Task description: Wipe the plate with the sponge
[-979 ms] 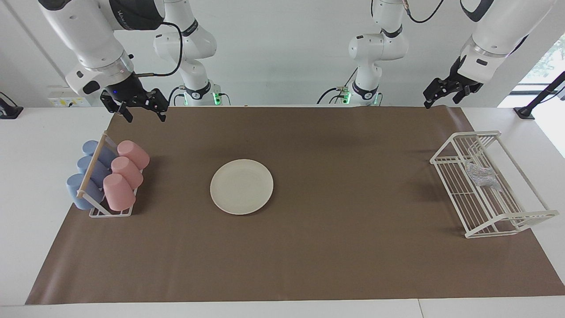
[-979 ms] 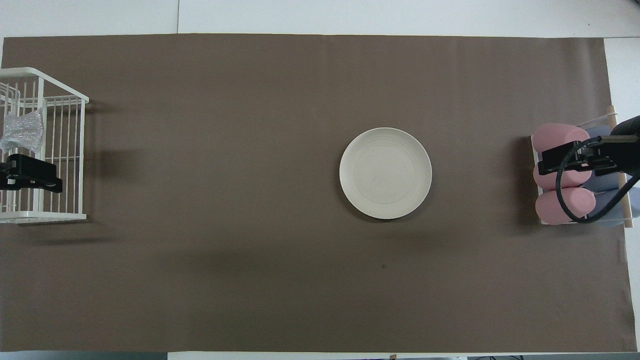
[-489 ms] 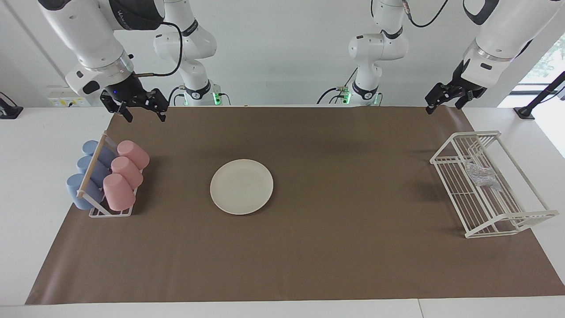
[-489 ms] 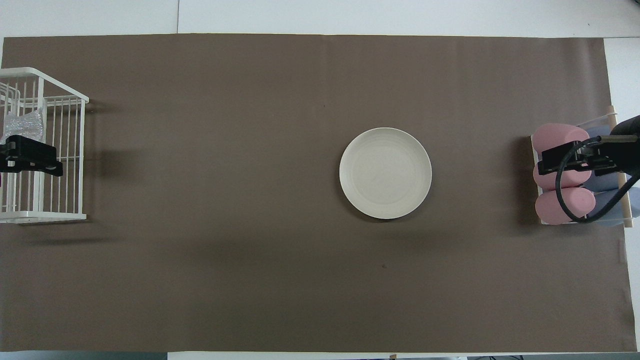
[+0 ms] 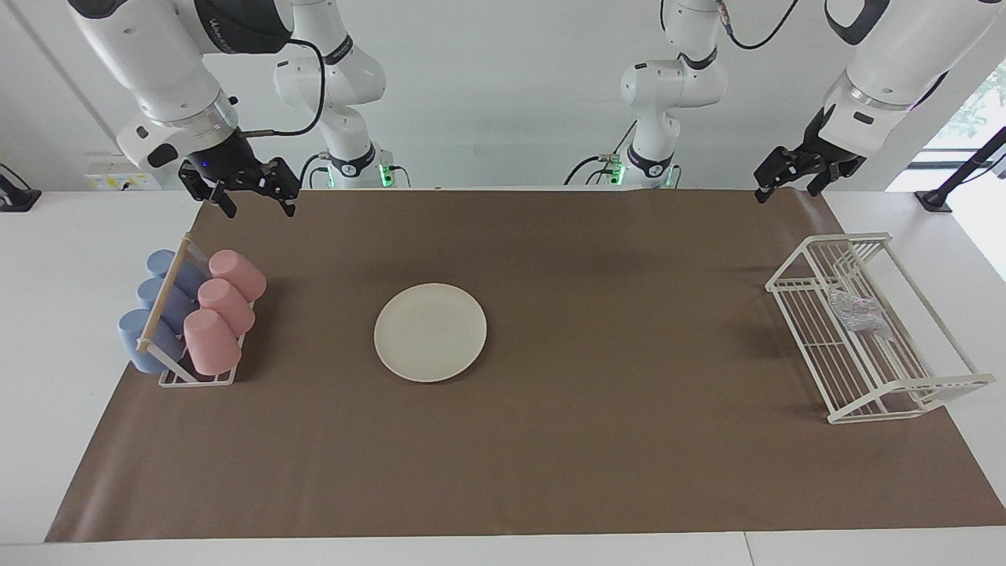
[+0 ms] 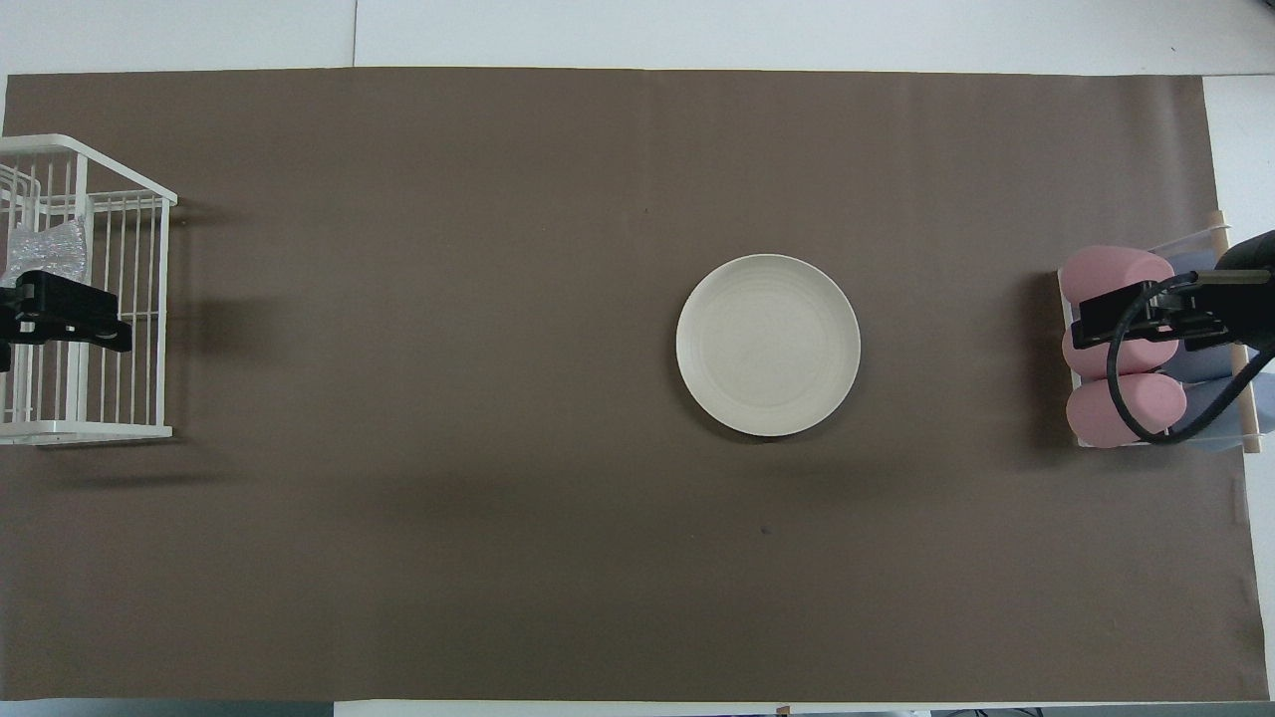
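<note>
The cream-white plate (image 5: 430, 332) lies flat on the brown mat, mid-table and somewhat toward the right arm's end; it also shows in the overhead view (image 6: 768, 345). The silvery sponge (image 5: 857, 313) lies in the white wire rack (image 5: 794, 277) at the left arm's end. My left gripper (image 5: 784, 191) is open and empty, raised over that rack; from overhead it (image 6: 62, 321) partly covers the sponge (image 6: 45, 244). My right gripper (image 5: 259, 206) is open and empty, and it waits raised over the cup rack.
A small rack (image 5: 196, 379) with three pink cups (image 5: 226, 303) and three blue cups (image 5: 145, 330) lying on their sides stands at the right arm's end. The brown mat (image 5: 597, 440) covers most of the table.
My left gripper has moved slightly away from the robots, still over the wire rack, and now partly covers the sponge from overhead. The right arm, plate and sponge have not moved.
</note>
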`<state>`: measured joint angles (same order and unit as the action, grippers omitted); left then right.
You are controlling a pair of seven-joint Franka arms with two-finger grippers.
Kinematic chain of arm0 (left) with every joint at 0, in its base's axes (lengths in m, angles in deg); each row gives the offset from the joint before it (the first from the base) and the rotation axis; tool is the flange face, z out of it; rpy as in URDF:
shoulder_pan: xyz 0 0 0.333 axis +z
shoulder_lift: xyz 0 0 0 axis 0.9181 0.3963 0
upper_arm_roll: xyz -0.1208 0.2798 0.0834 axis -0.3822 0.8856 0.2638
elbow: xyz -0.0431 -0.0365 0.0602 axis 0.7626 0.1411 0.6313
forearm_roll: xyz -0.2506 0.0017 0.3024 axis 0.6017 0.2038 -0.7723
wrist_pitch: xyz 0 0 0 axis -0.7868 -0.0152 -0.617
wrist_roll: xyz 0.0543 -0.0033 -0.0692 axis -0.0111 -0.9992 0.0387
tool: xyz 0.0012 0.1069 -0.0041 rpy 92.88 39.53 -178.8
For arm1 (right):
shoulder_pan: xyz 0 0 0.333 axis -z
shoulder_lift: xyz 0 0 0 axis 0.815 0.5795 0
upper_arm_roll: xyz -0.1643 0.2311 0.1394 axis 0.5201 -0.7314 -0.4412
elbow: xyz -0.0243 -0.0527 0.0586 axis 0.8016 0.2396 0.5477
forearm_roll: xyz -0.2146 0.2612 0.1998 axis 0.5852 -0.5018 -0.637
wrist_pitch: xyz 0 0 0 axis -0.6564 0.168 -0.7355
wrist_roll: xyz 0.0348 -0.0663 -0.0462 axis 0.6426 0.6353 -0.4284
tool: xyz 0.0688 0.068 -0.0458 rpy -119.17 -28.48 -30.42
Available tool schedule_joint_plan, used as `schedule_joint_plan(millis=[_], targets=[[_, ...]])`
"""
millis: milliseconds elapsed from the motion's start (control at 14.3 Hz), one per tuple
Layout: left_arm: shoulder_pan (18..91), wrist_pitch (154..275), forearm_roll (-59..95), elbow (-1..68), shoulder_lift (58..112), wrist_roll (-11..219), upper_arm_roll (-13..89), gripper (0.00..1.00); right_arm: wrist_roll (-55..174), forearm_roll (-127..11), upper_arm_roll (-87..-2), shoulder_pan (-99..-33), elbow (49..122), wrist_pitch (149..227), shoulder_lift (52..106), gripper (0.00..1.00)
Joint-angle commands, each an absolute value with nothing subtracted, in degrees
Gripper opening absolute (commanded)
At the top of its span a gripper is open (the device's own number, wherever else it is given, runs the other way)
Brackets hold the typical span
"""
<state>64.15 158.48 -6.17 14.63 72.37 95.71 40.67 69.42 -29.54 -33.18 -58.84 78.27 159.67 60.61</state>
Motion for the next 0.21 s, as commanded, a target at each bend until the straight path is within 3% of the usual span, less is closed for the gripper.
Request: schedule_joint_plan(millis=[0, 140], targets=[[64.7, 159.2, -5.3, 15.1, 72.1, 94.7, 40.5, 1.00, 68.0, -28.4, -33.7, -58.2, 79.7, 159.5, 59.3, 1.00], [64.7, 159.2, -5.3, 15.2, 72.1, 94.7, 40.6, 1.00, 68.0, -28.4, -33.7, -58.2, 79.6, 159.5, 59.3, 1.00]])
